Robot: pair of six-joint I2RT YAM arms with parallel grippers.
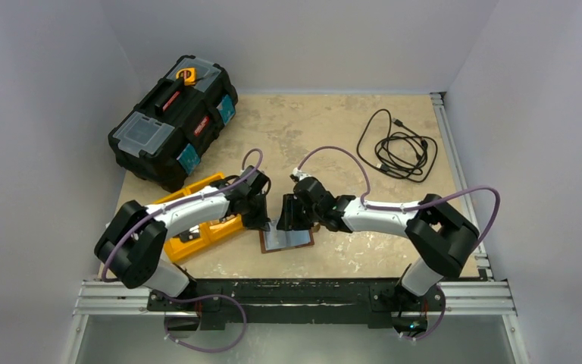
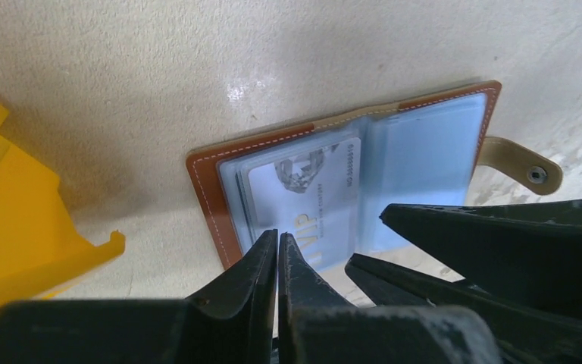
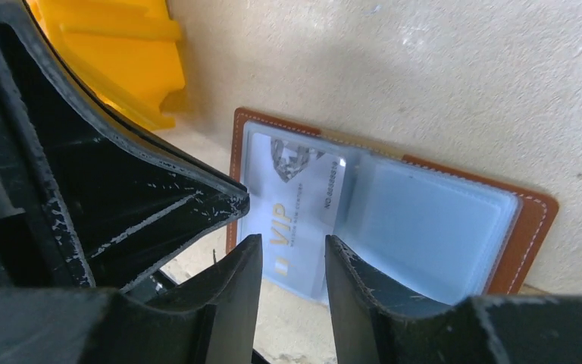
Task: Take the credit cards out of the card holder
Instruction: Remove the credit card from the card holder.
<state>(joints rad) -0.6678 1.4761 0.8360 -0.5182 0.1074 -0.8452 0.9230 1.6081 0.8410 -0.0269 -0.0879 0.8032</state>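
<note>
At the card holder, the left end effector (image 2: pixel 277 241) is pinched closed against the VIP card (image 2: pixel 303 189); whether it actually grips the card, I cannot tell. The right end effector (image 3: pixel 293 250) is narrowly parted astride that card's edge. The holder lies open on the table (image 2: pixel 121 68). This looks like the first extraction, which next needs one side pinning the leather while the other slides the card from its sleeve.

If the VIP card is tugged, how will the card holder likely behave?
Probably light: the card holder lies thin and flat on the table, so it may slide or lift with the VIP card. Its clear sleeves look glossy and soft, likely flexing, not resisting.
</note>
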